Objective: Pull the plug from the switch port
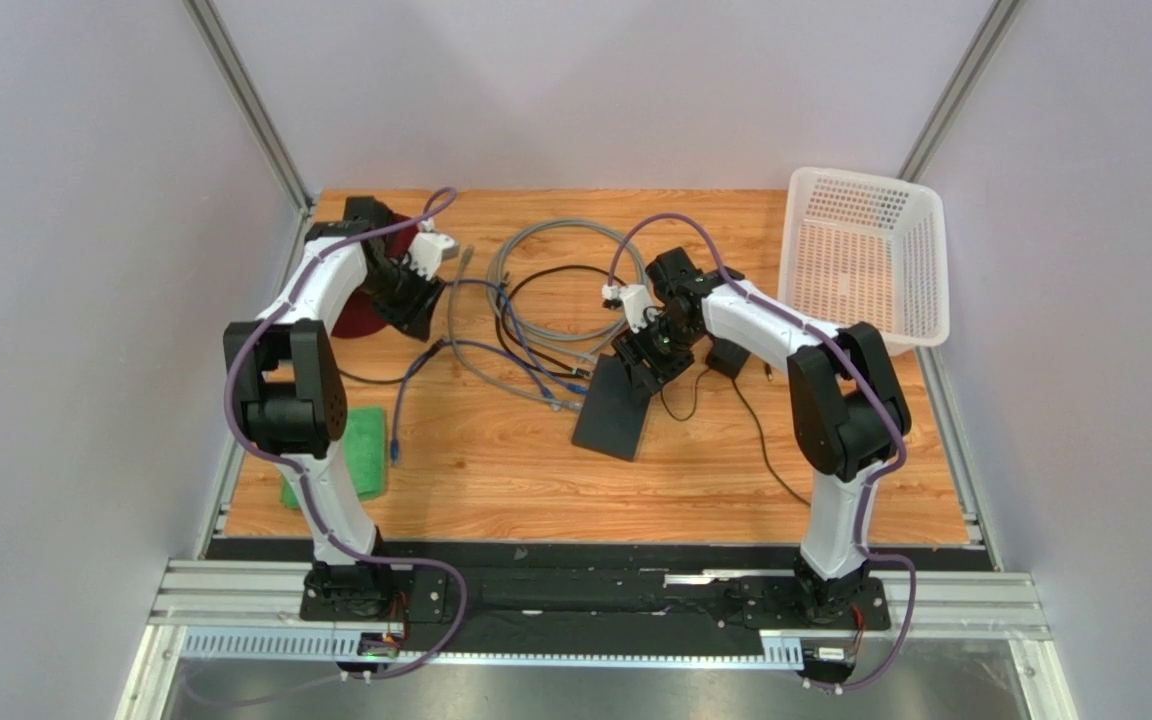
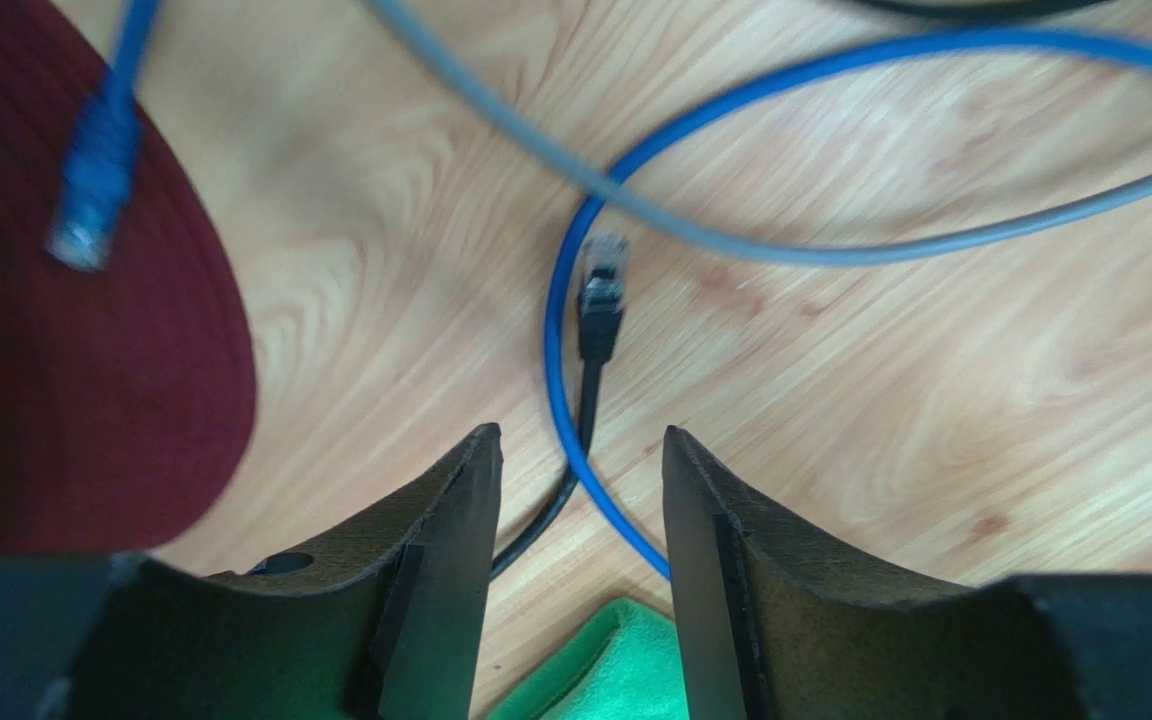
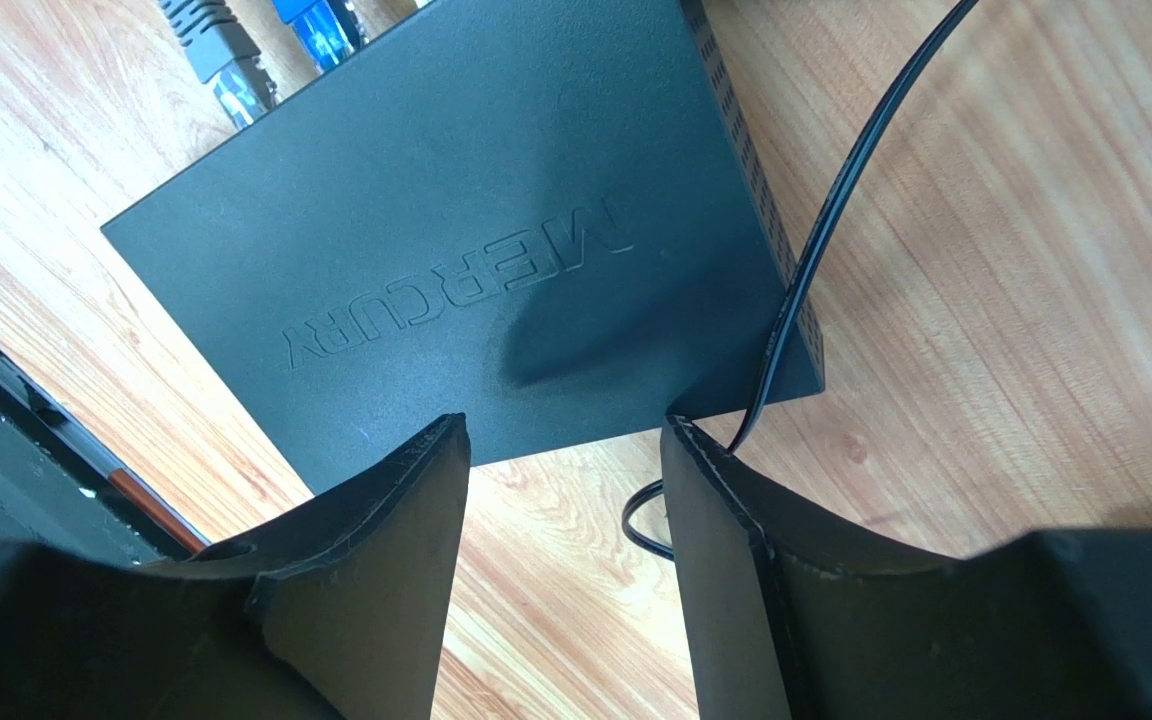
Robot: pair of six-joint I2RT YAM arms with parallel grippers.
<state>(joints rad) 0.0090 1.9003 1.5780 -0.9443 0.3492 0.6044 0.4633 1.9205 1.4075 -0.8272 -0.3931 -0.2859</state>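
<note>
Left arm (image 1: 304,375) rises from its base with the elbow folded high. The forearm runs forward along the left side and the wrist turns inward. Left gripper (image 1: 420,273) tips downward. On its wrist view the left gripper (image 2: 575,450) stands parted, two dark fingers (image 2: 440,540) with a clear gap and nothing pinched between them.

Over to the right arm (image 1: 838,405): same raised elbow, forearm slanting forward and in toward the centre. Right gripper (image 1: 654,338) is angled down and back toward the bases. From its own wrist camera the right gripper (image 3: 564,435) is parted too, fingers (image 3: 387,525) spread about as wide as the left pair, gripping nothing.
</note>
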